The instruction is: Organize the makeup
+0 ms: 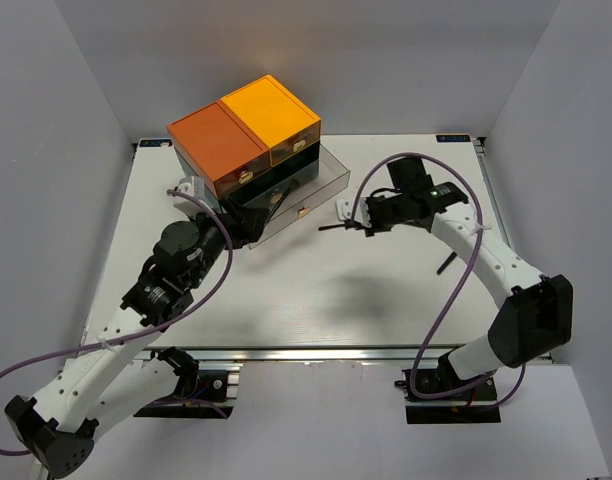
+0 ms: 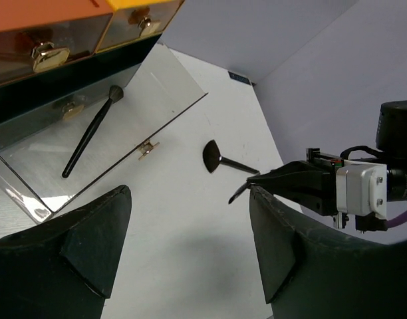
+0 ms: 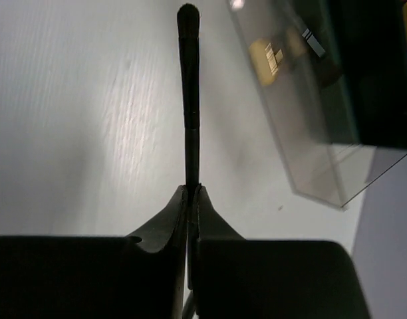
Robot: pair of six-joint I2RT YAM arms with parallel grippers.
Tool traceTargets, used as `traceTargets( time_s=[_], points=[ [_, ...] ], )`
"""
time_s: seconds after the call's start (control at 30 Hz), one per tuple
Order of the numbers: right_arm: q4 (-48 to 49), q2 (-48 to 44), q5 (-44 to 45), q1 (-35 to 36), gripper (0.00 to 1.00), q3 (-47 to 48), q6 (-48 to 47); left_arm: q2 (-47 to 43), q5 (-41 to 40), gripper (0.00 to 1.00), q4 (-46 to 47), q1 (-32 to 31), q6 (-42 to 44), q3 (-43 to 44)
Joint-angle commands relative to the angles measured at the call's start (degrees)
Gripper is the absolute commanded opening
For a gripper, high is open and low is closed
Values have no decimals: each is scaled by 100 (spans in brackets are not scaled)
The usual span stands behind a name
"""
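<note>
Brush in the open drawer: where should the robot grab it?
Grip the drawer brush at the middle of its thin handle, coming straight down from above with the jaws across it. It lies flat on the drawer floor, and the drawer's walls would likely block a sideways reach.

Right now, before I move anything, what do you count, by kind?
Brushes: 2, a long brush in the open drawer, a fan brush in the right gripper
Thin black item, kind unclear: 1
Drawer box: 1
Total: 4
</note>
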Motion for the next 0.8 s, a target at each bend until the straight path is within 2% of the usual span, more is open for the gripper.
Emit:
traceTargets(
  time_s=[0.0,0.17,0.33,0.47,0.67,0.73,0.77],
  points=[
    [933,-38,-5,501,0,400,912,-352,-238,81,-16,-2,-41,-24],
    [1831,558,532,1126,0,1164,1309,-739,-599,81,-201,-3,-146,-173],
    [2322,1208,1279,1688,0,1752,730,-853,-722,81,-315,-2,-155,-174],
    [2280,1842,1779,1934,0,2358,220,-906,-713,81,-333,-3,-207,-244],
    [2209,2493,2167,1970,1,2695,-220,-1099,-748,81,-412,-2,-331,-323],
    [2192,2537,2150,1979,15,2634,-168,-1126,-757,81,-412,-2,-331,-332],
    [2192,2529,2124,1970,27,2590,-133,-1117,-748,81,-412,-11,-322,-332]
  ],
)
